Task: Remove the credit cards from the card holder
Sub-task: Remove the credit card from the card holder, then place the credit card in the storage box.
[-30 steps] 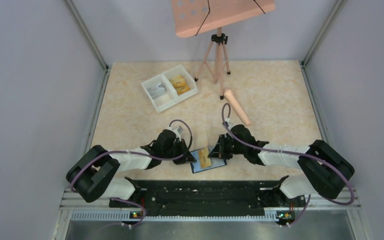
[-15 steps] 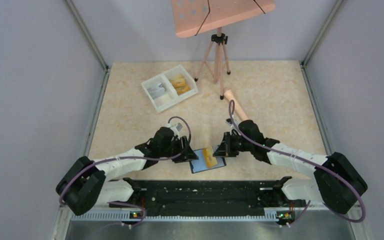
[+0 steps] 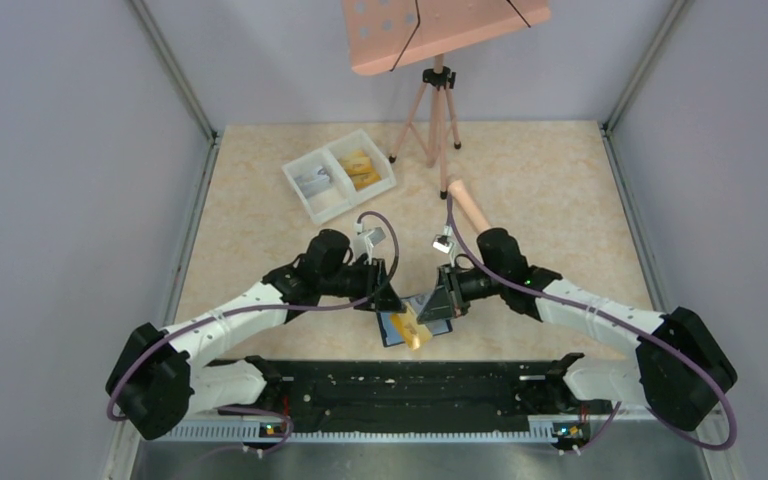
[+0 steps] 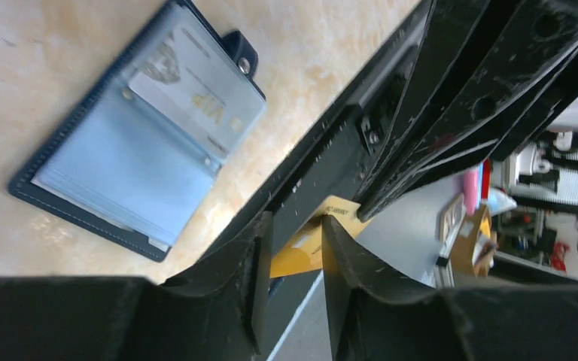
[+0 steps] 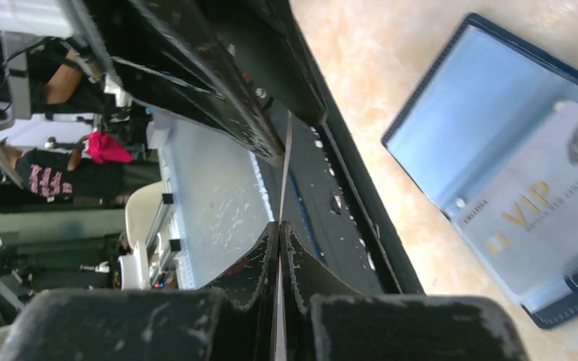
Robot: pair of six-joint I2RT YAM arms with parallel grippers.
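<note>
Beige marbled worktop (image 3: 560,200) fills the floor of the booth, and at its far edge stands a pink perforated music stand (image 3: 440,30) on a tripod. A white two-compartment tray (image 3: 301,196) sits at the far left, with yellow-orange credit cards (image 3: 360,167) in its right compartment and a grey one (image 3: 312,180) in its left. A pink cylinder (image 3: 467,205) lies right of the tray, well apart from it. The blue card holder (image 3: 392,330) lies open and flat near the front edge of the worktop, between the two arms. A silver VIP card (image 4: 199,101) is tucked in the slot beside its black snap tab. Just above the holder, the right end effector (image 5: 278,226) is clamped tight on a yellow-orange card (image 3: 417,328), which shows edge-on as a thin line between its fingers. The left end effector (image 4: 295,222) hangs close beside it with its jaws partly apart. That yellow card shows through the gap, but I cannot tell whether the fingers touch it.
</note>
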